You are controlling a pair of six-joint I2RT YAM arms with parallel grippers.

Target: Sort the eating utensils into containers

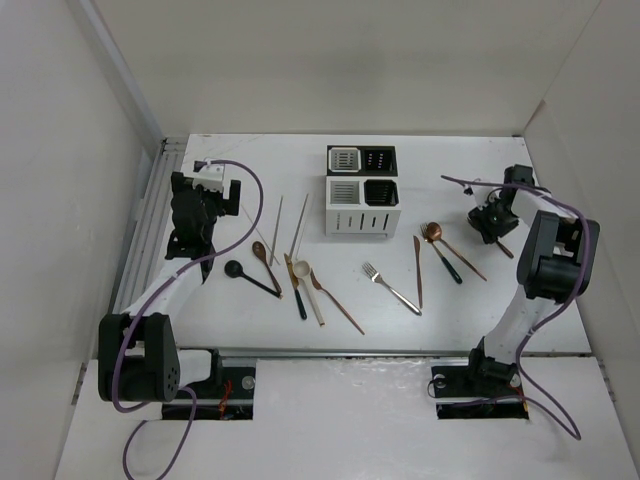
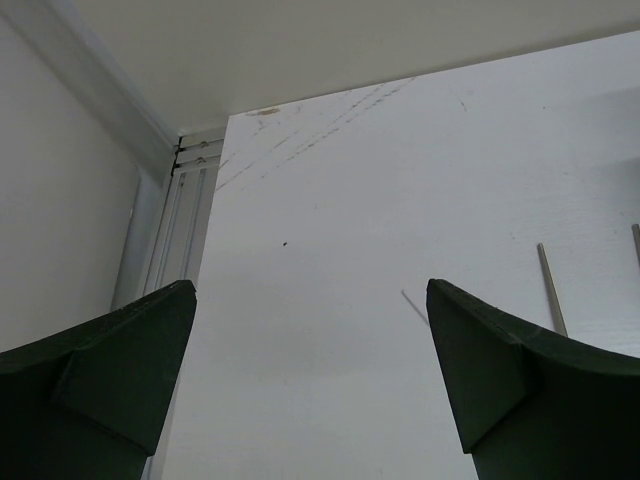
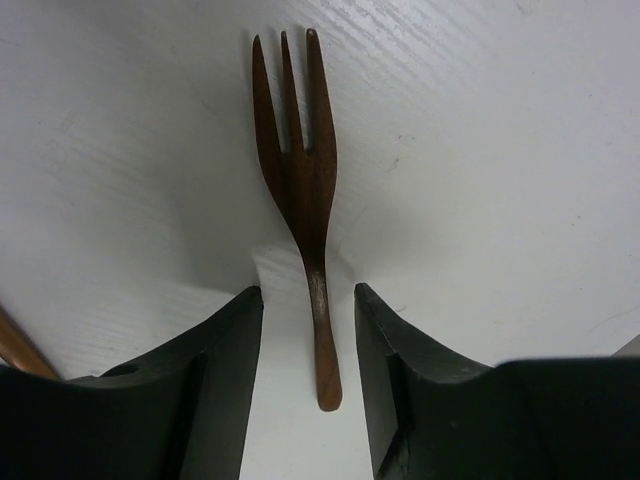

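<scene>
A dark brown wooden fork (image 3: 300, 170) lies on the white table, tines pointing away. My right gripper (image 3: 308, 295) is down over its handle, fingers (image 3: 230, 340) on either side with a small gap each way, not touching it. From above, this gripper (image 1: 492, 228) is at the right of the table, the fork (image 1: 505, 248) poking out beside it. The containers (image 1: 360, 222), a white and black four-compartment caddy, stand at the back middle. My left gripper (image 2: 310, 290) is wide open and holds nothing, at the far left (image 1: 207, 180).
Loose utensils lie across the front middle: a silver fork (image 1: 390, 287), a copper knife (image 1: 419, 270), a copper spoon (image 1: 432, 232), a black spoon (image 1: 250, 278), a white-bowled spoon (image 1: 302, 270) and pale chopsticks (image 1: 298, 225). Rails (image 2: 170, 250) line the left edge.
</scene>
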